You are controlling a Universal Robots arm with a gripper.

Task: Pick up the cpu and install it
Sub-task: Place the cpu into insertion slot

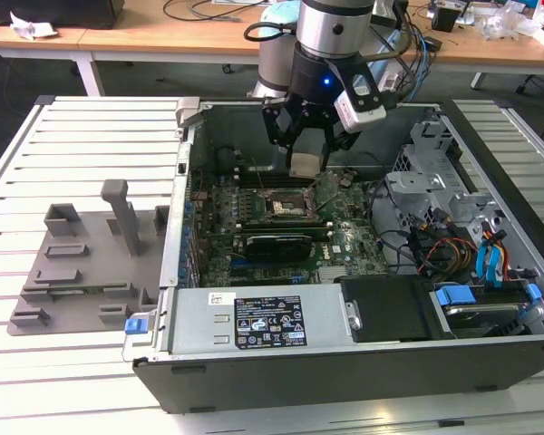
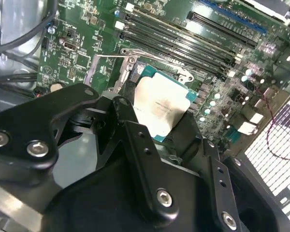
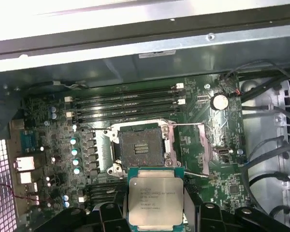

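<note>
The cpu (image 1: 306,164), a flat square chip with a silvery metal top, hangs above the motherboard inside the open computer case. My gripper (image 1: 307,152) is shut on it, with a black finger on either side. In the first wrist view the cpu (image 3: 154,195) sits between the fingers (image 3: 108,212), just short of the open socket (image 3: 141,145), whose load plate is swung up. In the second wrist view the cpu (image 2: 162,107) is tilted and partly hidden behind a black finger (image 2: 135,140). The socket (image 1: 282,201) lies below and slightly toward the exterior view's left of the chip.
The computer case (image 1: 254,349) lies open on a white slatted table. Memory slots (image 3: 130,101), a dark card (image 1: 276,245), cables (image 1: 444,249) and drive cages (image 1: 435,172) surround the socket. A grey fixture tray (image 1: 82,263) stands on the exterior view's left.
</note>
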